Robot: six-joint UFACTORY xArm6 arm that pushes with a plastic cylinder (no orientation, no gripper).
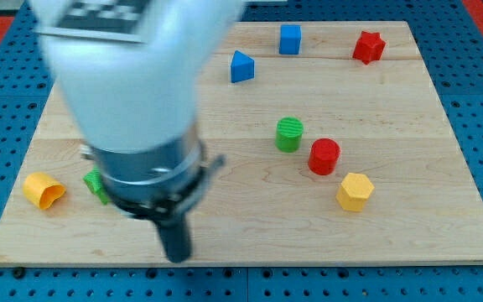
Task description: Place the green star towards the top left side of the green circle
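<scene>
The green star lies at the view's left, mostly hidden behind my arm; only its left edge shows. The green circle stands near the board's middle, far to the star's right and a little higher. My tip is blurred, near the board's bottom edge, below and to the right of the green star and well left of the green circle. It touches no block that I can see.
A yellow block lies left of the green star. A red circle and a yellow hexagon sit right of the green circle. A blue triangle, blue cube and red star are at the top.
</scene>
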